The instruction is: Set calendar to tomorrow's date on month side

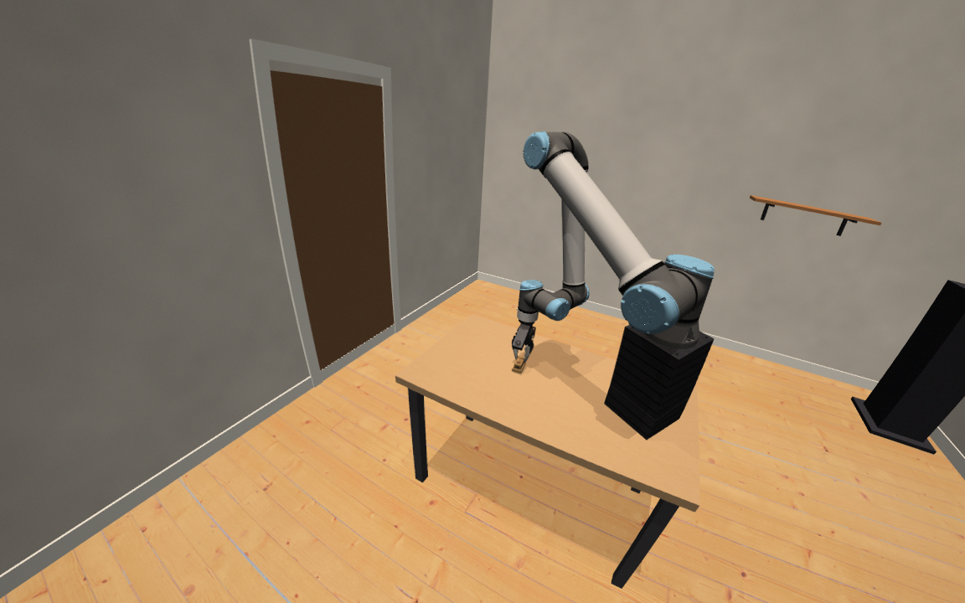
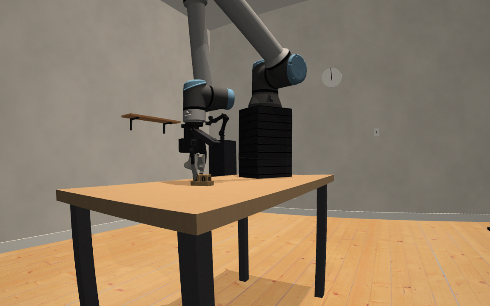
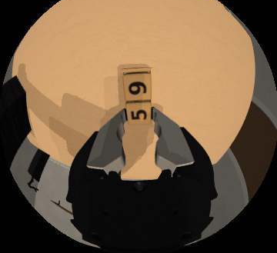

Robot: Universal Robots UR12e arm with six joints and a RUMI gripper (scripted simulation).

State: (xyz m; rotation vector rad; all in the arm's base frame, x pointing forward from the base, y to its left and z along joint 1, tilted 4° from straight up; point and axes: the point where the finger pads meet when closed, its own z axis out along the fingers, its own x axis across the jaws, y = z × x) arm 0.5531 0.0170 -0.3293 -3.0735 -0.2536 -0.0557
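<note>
A small wooden calendar stands on the table: a tray [image 2: 201, 183] with two number cubes in it. In the wrist view the near cube [image 3: 138, 114] shows 5 on top and the far cube [image 3: 137, 88] shows 9 on top. My gripper [image 3: 138, 108] points straight down and is shut on the near cube, one finger on each side. In the exterior view the fingers [image 2: 197, 170] hide that cube, and the free cube [image 2: 203, 178] shows a 0 on its side face. In the top view the calendar [image 1: 518, 370] is small under the gripper [image 1: 522, 349].
The arm's black stacked base [image 1: 657, 374] stands on the table's right part. The table edge [image 2: 186, 218] is near the camera in the exterior view. A door [image 1: 332, 209] and a wall shelf [image 1: 814, 208] are off the table.
</note>
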